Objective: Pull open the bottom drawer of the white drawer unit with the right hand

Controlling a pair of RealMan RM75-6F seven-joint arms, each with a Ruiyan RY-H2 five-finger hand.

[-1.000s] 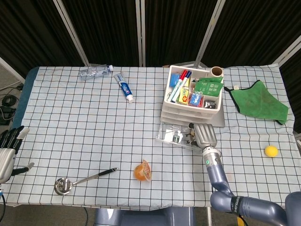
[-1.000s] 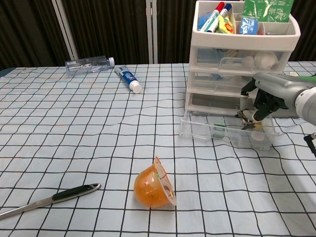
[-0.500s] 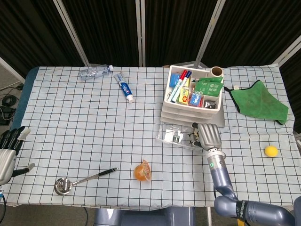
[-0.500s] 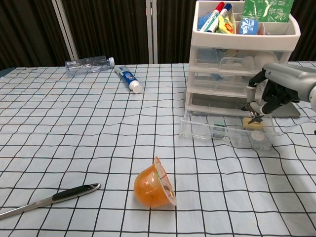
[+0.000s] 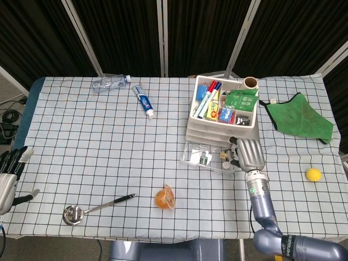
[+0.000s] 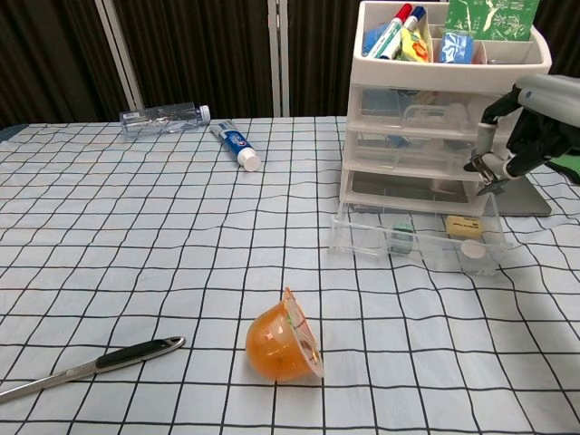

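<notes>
The white drawer unit (image 5: 191,129) (image 6: 446,71) stands at the right of the table, its top tray full of markers and small packs. Its clear bottom drawer (image 5: 209,157) (image 6: 415,239) is pulled out toward the table's front and shows small items inside. My right hand (image 5: 247,154) (image 6: 530,127) hangs above the drawer's right end, beside the unit's middle drawers, fingers curled and holding a small metal clip. It does not touch the drawer. My left hand (image 5: 8,174) lies at the table's far left edge with its fingers spread and empty.
An orange cup (image 5: 165,197) (image 6: 283,336) lies on its side in front of the drawer. A ladle (image 5: 73,213) is at the front left. A toothpaste tube (image 5: 143,101) and a clear bottle (image 5: 110,83) lie at the back. A green cloth (image 5: 298,118) and a yellow ball (image 5: 312,174) are at the right.
My right hand has come out of the open drawer, rising and shifting right. The drawer stays pulled out. The left hand has barely moved.
</notes>
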